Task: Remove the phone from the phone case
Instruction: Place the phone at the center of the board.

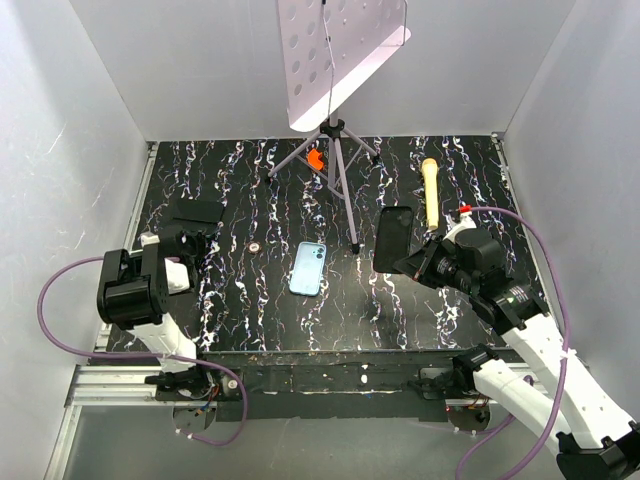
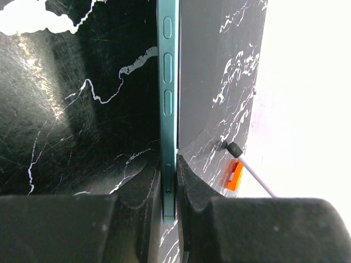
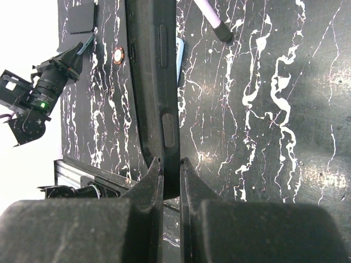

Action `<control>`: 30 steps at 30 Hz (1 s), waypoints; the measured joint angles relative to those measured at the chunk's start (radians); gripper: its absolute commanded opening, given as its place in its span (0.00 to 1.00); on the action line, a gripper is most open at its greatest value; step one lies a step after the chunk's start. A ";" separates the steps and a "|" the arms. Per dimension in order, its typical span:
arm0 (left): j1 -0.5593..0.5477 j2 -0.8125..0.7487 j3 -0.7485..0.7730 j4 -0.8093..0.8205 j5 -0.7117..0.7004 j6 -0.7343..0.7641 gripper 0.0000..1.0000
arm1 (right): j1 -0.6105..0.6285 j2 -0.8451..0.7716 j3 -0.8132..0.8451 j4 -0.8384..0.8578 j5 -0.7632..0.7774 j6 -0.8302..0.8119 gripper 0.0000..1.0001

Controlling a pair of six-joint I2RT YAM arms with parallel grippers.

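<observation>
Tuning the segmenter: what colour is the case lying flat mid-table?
Light blue; the phone case shows best in the top external view.

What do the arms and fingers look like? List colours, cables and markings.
The left arm and right arm have white links with bulky black joints. A purple cable loops from each. The fingers are matte black, tapering wedges. The right wrist bears a red cap.

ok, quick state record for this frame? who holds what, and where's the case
left tool: shut on a slim teal-edged slab with side buttons; identity unclear
right tool: shut on the phone, near one end
phone case: light blue, flat on the table between the arms, clear of both tools
task state: phone and case apart
</observation>
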 measured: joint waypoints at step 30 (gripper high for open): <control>-0.001 -0.097 0.192 -0.485 0.078 -0.065 0.98 | 0.162 0.128 -0.074 0.261 -0.127 0.135 0.01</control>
